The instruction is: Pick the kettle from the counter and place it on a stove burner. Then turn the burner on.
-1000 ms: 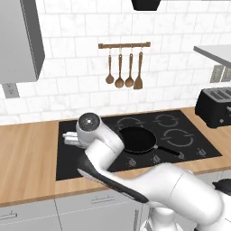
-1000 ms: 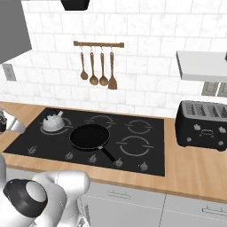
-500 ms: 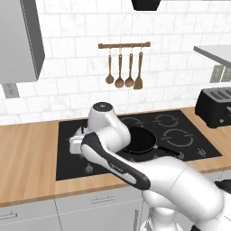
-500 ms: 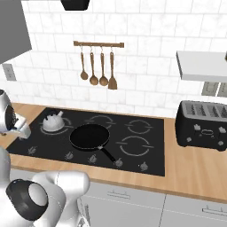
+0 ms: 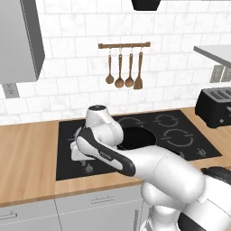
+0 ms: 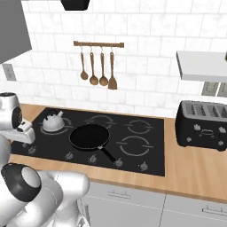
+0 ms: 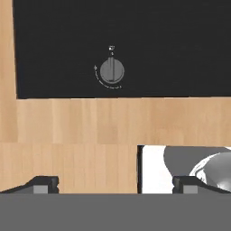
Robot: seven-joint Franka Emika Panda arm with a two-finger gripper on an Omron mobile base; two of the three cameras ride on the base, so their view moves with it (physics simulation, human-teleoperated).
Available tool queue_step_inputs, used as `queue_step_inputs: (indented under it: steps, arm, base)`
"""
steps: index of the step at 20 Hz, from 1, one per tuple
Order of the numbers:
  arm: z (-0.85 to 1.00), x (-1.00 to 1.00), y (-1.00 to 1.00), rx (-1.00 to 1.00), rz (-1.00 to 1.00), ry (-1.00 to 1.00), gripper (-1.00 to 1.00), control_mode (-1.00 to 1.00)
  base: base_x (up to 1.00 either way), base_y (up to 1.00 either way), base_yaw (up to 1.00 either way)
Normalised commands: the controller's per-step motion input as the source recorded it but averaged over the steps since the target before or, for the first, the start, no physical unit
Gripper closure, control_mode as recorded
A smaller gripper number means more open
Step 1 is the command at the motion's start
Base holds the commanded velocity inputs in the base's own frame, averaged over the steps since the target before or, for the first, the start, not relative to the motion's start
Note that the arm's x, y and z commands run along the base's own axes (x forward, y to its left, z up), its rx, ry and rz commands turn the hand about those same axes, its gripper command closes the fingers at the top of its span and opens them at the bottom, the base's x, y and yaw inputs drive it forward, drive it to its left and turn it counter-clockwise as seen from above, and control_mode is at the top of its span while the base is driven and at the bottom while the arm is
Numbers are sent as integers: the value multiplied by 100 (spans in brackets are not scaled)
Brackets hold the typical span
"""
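Kettle (image 6: 52,122) sits on the stove (image 6: 146,150), rear left ring, beside the black frying pan (image 6: 89,137) (not touching). Gripper (image 7: 115,185) hangs over the counter (image 7: 90,122) front edge, jaws spread wide, holding nothing. A silver knob (image 7: 111,71) lies straight ahead of the fingertips, apart from them

We are in a kitchen: black glass stove (image 6: 146,146), wood counter (image 6: 190,170), toaster (image 6: 201,125), hanging utensils (image 6: 97,66), tiled wall (image 6: 146,26).
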Motion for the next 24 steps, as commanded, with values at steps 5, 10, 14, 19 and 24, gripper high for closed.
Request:
queue_step_inputs:
  steps: [5, 10, 14, 19, 24]
  arm:
    - [-31, 0, 0, -16, -11, 0, -100, -100]
    - [-9, 2, 0, -5, -7, 0, -100, -100]
    - [-8, 14, 0, 0, -1, 0, -100, -100]
    - [-32, 23, -4, -2, 0, 0, -100, -100]
    - [-31, 29, -3, -1, 0, 0, -100, -100]
  base:
    - [0, 0, 0]
    - [0, 0, 0]
    - [0, 0, 0]
    - [0, 0, 0]
    - [0, 0, 0]
